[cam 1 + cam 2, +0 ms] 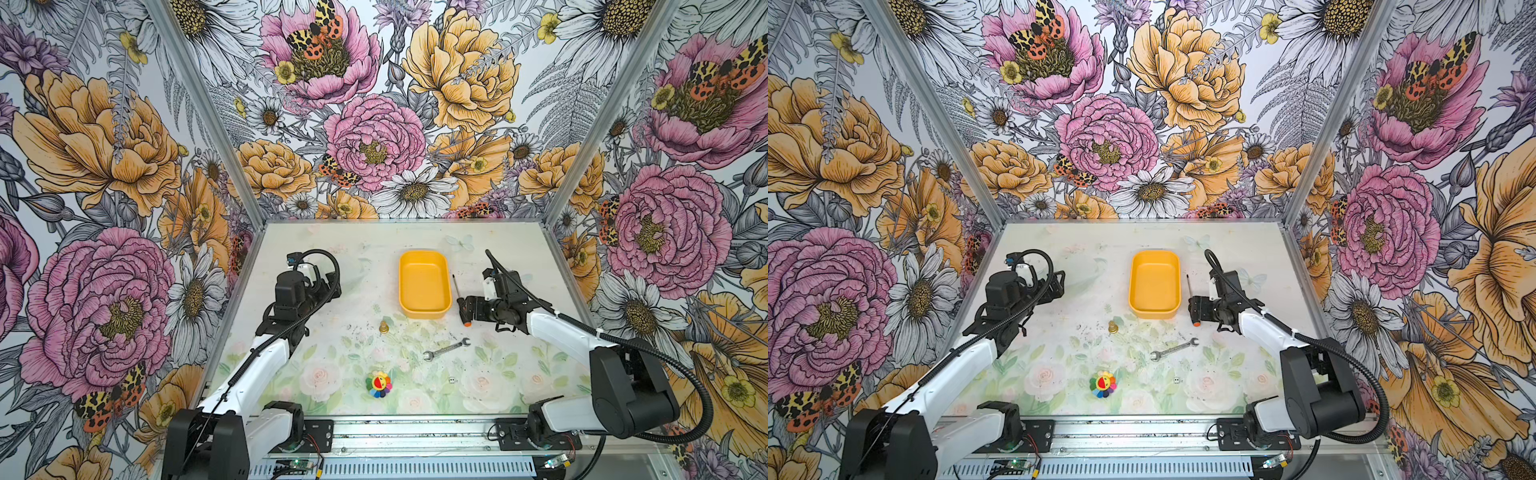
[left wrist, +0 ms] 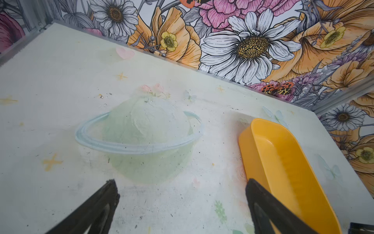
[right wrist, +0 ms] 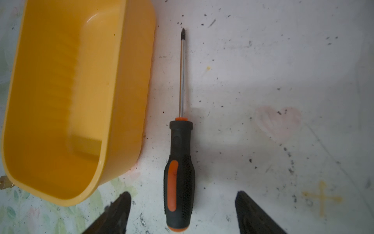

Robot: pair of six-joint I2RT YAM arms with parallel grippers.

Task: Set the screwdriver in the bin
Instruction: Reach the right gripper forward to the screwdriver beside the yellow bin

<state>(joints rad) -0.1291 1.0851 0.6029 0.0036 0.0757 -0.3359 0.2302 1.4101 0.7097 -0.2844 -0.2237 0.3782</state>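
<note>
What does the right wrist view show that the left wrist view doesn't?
Only the right wrist view: the screwdriver lying flat on the table beside the bin, its handle between the open jaws of the right gripper. Only the left wrist view: the flowered walls and a printed ringed planet ahead of the left gripper, jaws empty. Both: the bin.

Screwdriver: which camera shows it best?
The right wrist view: the whole screwdriver lies there large, tip to orange end, beside the bin. Both top views show it small, with little detail. The left wrist view misses it.
</note>
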